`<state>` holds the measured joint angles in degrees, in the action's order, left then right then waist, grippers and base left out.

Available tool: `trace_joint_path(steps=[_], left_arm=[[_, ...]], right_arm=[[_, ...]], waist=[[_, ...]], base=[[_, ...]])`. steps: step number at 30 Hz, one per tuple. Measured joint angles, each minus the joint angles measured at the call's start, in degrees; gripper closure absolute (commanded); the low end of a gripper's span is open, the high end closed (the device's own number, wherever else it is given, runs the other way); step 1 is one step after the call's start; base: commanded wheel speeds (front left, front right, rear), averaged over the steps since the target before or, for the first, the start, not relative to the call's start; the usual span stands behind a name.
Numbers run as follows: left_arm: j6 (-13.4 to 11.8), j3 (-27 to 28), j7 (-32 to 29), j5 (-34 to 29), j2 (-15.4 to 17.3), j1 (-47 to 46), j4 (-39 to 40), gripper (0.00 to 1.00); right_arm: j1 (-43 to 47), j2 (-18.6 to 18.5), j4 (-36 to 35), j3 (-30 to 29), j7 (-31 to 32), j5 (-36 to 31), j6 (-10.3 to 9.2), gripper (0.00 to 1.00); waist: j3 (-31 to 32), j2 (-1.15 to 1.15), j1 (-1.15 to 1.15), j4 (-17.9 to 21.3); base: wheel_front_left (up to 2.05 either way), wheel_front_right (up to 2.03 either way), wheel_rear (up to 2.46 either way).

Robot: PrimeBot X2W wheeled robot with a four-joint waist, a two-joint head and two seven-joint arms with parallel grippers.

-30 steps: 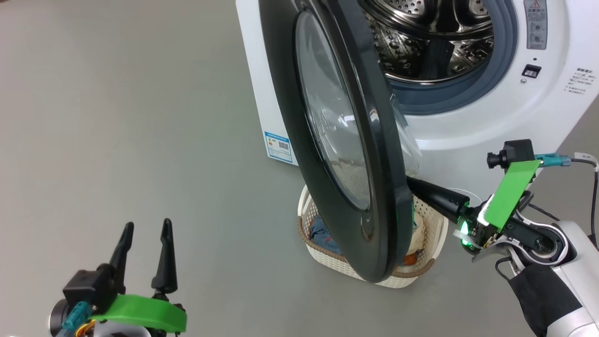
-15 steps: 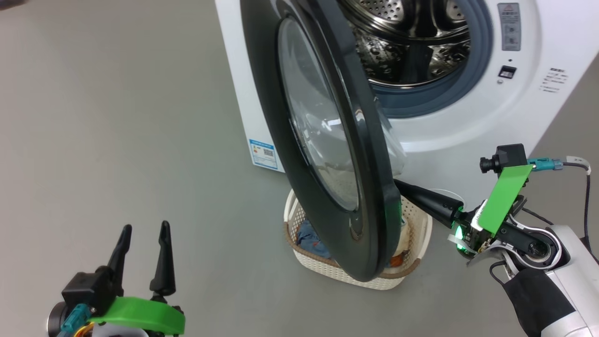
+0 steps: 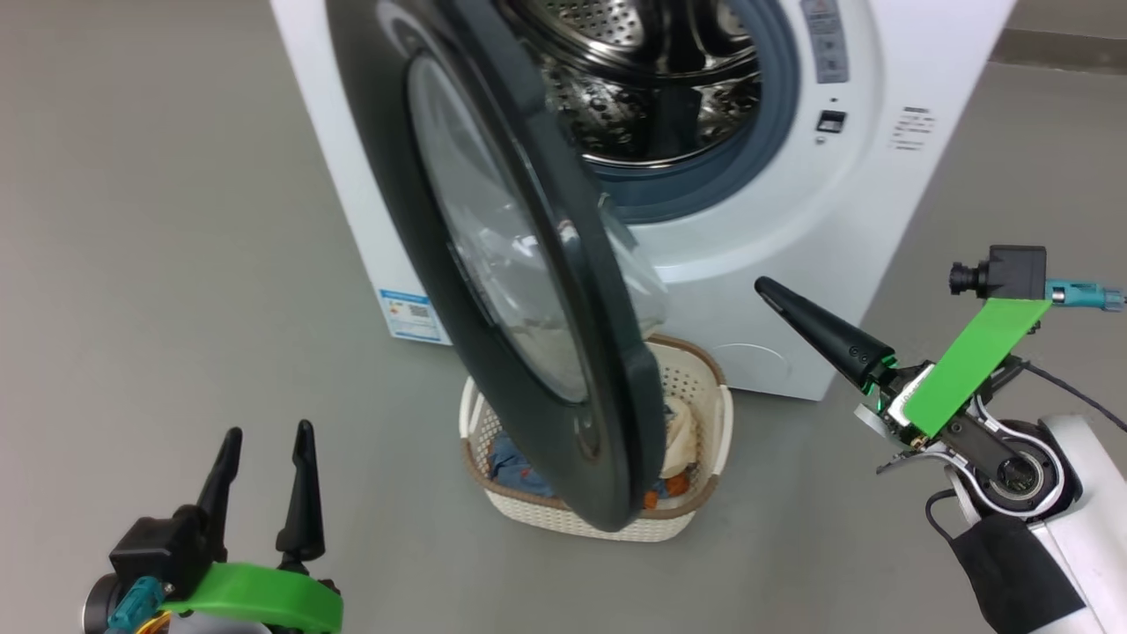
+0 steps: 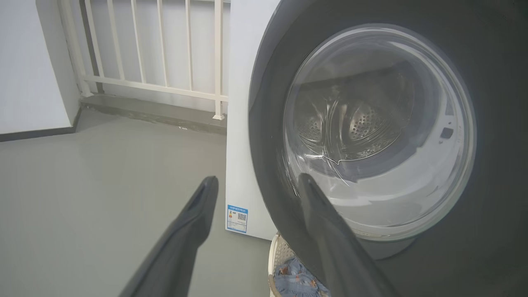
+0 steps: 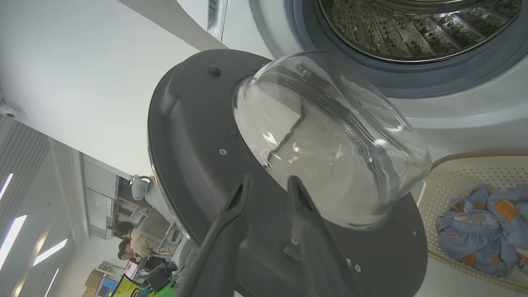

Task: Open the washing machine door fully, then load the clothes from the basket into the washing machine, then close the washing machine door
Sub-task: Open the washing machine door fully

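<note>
Clearly the big white front-loading washing machine is open, but its round glossy black door hangs half-swung above the cream perforated plastic basket with soft blue printed clothes. This door looks stiff and slippery: better push its rim. The left hand is spread apart; the right hand is slightly apart, empty.

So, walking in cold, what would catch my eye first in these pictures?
The big glossy black washing machine door, part-open across the middle of the head view. Behind it at the top gleams the steel drum, and under its lower edge sits the basket of blue clothes. The right end effector points toward it from the right, not touching.
</note>
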<state>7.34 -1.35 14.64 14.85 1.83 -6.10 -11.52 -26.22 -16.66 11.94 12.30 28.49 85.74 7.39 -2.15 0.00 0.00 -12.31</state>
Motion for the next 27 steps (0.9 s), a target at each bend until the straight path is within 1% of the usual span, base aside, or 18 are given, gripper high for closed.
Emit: trace_joint_path(steps=[4, 8, 13, 17, 19, 20, 21, 24, 27], left_arm=[[0.0, 0.2, 0.0, 0.0, 0.0, 0.0, 0.1, 0.00], [0.0, 0.5, 0.0, 0.0, 0.0, 0.0, 0.3, 0.00], [0.0, 0.5, 0.0, 0.0, 0.0, 0.0, 0.5, 0.00], [0.0, 0.7, 0.0, 0.0, 0.0, 0.0, 0.5, 0.00], [-0.1, 0.9, 0.0, 0.1, 0.0, 0.1, 0.6, 0.00], [-0.1, 1.0, 0.0, 0.1, 0.0, 0.4, 0.8, 0.00], [-0.1, 1.0, 0.0, 0.1, 0.0, 0.5, 0.9, 0.00], [-0.1, 1.1, 0.0, 0.1, 0.0, 0.7, 1.3, 0.00], [-0.5, 1.1, 0.0, 0.1, 0.0, 1.0, 1.6, 0.00]], right_arm=[[1.2, -1.0, -3.7, 1.4, -5.0, -4.6, 0.00, 0.00], [2.3, -2.0, -6.3, 3.2, -11.1, -7.8, 0.00, 0.00], [4.6, -4.3, -7.6, 6.1, -19.5, -12.2, 0.00, 0.00], [5.3, -7.0, -6.9, 9.2, -27.0, -18.3, 0.00, 0.00], [5.7, -7.5, -6.2, 10.9, -30.7, -20.6, 0.00, 0.00], [6.7, -7.7, -5.2, 11.9, -34.3, -22.3, 0.00, 0.00], [7.1, -7.9, -4.6, 12.4, -36.0, -23.0, 0.00, 0.00], [8.5, -8.1, -2.8, 12.4, -40.0, -24.1, 0.00, 0.00], [9.7, -8.3, -0.9, 11.4, -42.0, -27.8, 0.01, 0.00]], waist=[[0.0, 0.00, 0.00, 2.5], [0.0, 0.00, 0.00, 4.9], [-0.1, 0.00, 0.00, 7.7], [-0.1, 0.00, 0.00, 9.7], [0.1, 0.00, 0.00, 10.6], [0.2, 0.00, 0.00, 11.5], [0.3, 0.00, 0.00, 11.9], [0.5, 0.00, 0.00, 13.0], [0.6, 0.00, 0.00, 13.7]], base=[[0.00, 0.00, 0.00], [0.00, 0.00, 0.00], [0.00, 0.00, 0.00], [0.00, 0.00, 0.00], [0.00, 0.00, 0.00], [0.00, 0.00, 0.00], [0.00, 0.00, 0.00], [0.00, 0.00, 0.00], [0.00, 0.00, 0.00]])
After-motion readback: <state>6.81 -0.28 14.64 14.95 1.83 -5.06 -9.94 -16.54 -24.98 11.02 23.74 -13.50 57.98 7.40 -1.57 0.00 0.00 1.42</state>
